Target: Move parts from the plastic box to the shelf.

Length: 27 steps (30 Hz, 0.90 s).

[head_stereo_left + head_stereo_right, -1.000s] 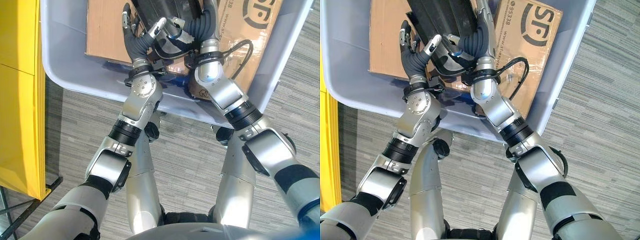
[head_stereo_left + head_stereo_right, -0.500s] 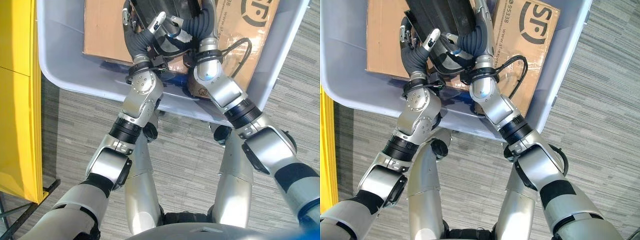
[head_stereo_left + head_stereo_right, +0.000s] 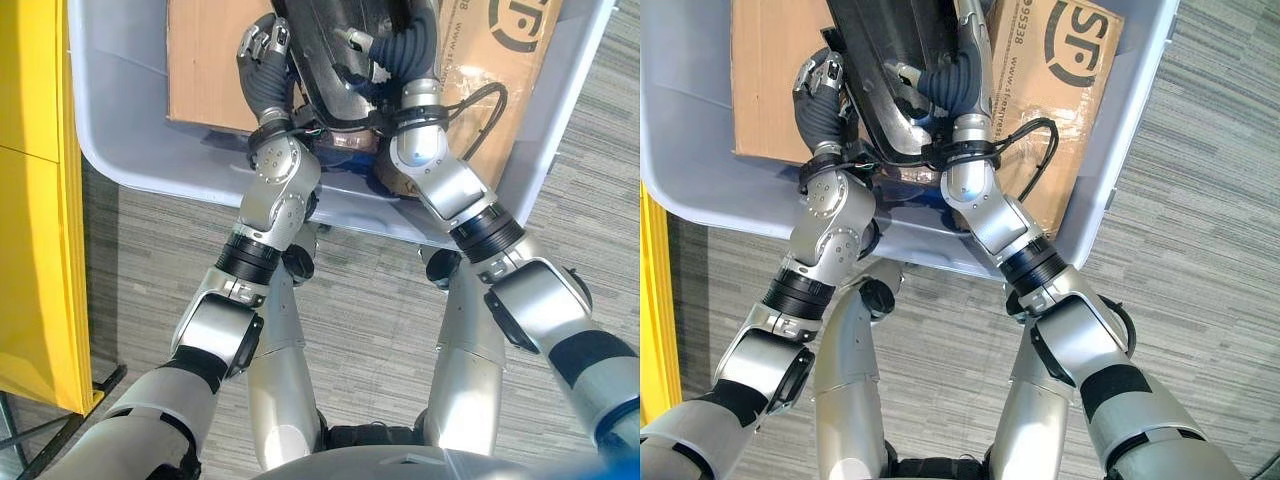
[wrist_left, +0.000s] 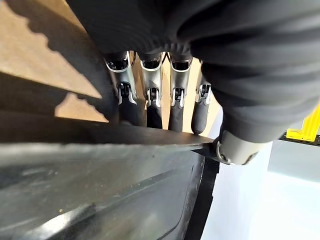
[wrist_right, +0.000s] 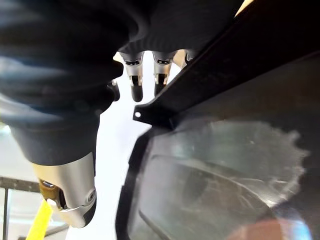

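we grip the large black moulded plastic part (image 3: 885,60) with left robot hand (image 3: 262,45) closing on its edge and right robot hand (image 3: 962,50) still open beside it inside the pale grey plastic box (image 3: 1120,130); lifting it clear comes next.

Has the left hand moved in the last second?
Yes. The left hand has closed in against the black part, measured against the cardboard.

The floor (image 3: 380,300) is grey, laid in narrow strips of mixed light and dark tone that run at a slant across the room. Along the left side stands a big yellow panel (image 3: 35,200), flat and plain, with a faint seam across it; it reaches down to a slanted lower edge. Under that edge, a dark metal frame (image 3: 60,420) shows by the floor. The light is even and bright, with soft shadows.
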{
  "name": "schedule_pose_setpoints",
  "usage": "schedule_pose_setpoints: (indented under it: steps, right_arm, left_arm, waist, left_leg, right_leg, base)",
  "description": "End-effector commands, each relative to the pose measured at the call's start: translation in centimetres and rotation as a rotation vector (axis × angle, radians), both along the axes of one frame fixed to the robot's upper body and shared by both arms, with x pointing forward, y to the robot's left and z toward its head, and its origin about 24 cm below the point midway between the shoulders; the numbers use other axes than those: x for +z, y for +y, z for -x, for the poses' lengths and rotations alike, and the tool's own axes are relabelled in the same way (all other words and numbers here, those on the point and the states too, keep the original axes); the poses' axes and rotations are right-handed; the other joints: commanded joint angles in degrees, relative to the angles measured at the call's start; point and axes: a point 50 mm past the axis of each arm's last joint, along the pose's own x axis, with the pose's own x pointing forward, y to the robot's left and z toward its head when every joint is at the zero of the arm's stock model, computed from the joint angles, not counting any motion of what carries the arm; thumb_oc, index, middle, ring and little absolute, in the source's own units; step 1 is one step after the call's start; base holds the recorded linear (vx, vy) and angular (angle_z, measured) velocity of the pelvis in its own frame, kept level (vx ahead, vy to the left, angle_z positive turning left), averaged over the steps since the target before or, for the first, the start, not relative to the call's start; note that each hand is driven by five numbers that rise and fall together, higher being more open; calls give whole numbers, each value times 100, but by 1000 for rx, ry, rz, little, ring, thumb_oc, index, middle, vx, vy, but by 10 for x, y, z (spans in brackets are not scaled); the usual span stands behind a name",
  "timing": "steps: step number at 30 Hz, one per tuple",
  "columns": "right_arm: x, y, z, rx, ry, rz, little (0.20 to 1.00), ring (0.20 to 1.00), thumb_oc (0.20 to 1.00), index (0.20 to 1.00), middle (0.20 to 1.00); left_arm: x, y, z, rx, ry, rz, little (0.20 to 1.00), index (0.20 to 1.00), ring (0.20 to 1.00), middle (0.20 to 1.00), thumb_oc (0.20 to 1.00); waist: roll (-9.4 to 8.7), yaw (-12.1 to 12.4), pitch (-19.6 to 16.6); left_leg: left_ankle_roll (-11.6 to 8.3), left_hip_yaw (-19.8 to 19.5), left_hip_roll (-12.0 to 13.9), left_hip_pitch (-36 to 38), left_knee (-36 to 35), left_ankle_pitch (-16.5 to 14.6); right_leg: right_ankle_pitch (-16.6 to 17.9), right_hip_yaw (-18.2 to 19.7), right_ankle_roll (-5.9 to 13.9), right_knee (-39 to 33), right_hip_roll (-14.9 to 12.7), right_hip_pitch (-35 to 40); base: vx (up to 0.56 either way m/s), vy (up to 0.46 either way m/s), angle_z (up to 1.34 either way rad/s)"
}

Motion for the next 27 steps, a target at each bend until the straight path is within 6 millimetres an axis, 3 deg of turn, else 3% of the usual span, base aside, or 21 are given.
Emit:
schedule_pose_setpoints:
  steps: [1, 11, 19, 27]
  right_arm:
    - [-7, -11, 3, -6, -13, -45, 1000, 1000, 1000, 1000, 1000]
    - [-6, -10, 5, -15, -16, -44, 1000, 1000, 1000, 1000, 1000]
    - [-18, -24, -1, -78, 43, -69, 1000, 1000, 1000, 1000, 1000]
    - [-30, -37, -4, -143, 106, -56, 1000, 1000, 1000, 1000, 1000]
  left_arm:
    - [-30, -50, 2, -208, 137, 26, 200, 200, 200, 200, 200]
    - [-29, -52, 2, -202, 134, 36, 200, 200, 200, 200, 200]
    - [-19, -25, 9, -57, 5, -7, 200, 200, 200, 200, 200]
    - [-11, 7, 27, 75, -139, -75, 200, 200, 200, 200, 200]
  waist:
    - [180, -55, -237]
    - [133, -77, -237]
    - [167, -28, -237]
    - [250, 176, -237]
  left_leg:
    - [-1706, -281, 830, 235, -368, 310]
    - [-1706, -265, 834, 316, -396, 307]
    - [-1675, -252, 772, 472, -495, 265]
    - [-1640, -370, 642, 555, -579, 229]
  right_leg:
    - [407, 361, 904, -394, -160, -314]
    - [399, 355, 898, -427, -142, -242]
    - [414, 315, 895, -579, -173, -95]
    - [357, 195, 879, -569, -249, 51]
  base:
    - [-4, -6, -4]
    - [-7, -8, -3]
    - [-10, -1, -4]
    - [-5, -9, 1]
